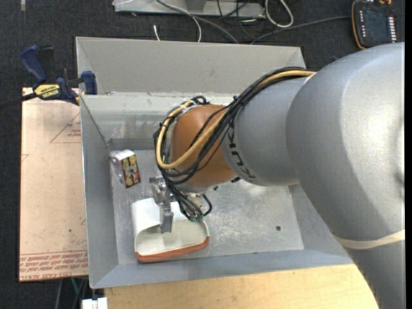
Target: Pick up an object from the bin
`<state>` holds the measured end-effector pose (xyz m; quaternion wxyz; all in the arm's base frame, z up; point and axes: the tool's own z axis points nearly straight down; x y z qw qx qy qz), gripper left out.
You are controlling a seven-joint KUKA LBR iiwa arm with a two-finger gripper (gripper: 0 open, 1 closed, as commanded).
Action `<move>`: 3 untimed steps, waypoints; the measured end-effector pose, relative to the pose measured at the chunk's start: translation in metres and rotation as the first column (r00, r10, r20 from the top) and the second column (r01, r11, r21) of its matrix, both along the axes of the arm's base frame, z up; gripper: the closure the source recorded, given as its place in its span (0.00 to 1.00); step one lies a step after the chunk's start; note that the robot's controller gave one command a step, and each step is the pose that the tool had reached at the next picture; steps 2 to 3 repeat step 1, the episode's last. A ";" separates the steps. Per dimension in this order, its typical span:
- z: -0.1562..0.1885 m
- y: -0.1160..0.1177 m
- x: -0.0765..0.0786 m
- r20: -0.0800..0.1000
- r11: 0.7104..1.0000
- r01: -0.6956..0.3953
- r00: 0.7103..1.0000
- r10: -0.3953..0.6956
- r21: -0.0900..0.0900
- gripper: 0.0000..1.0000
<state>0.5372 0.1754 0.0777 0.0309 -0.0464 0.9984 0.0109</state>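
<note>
Hand [167,219] sits low over the white, orange-rimmed flat piece [183,240] at lower left of the bin [257,224], likely lined up for a top-down grab. Open or closed: can't tell. Small carton [125,167] stands apart, upper left.

Dark speckled carpet floor [51,11]
</note>
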 end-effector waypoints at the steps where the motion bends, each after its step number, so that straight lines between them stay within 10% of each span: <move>1: 0.037 0.000 -0.002 -0.006 1.000 0.000 1.000 0.000 -0.001 1.00; 3: 0.037 0.000 -0.002 -0.006 1.000 0.000 1.000 0.000 -0.001 1.00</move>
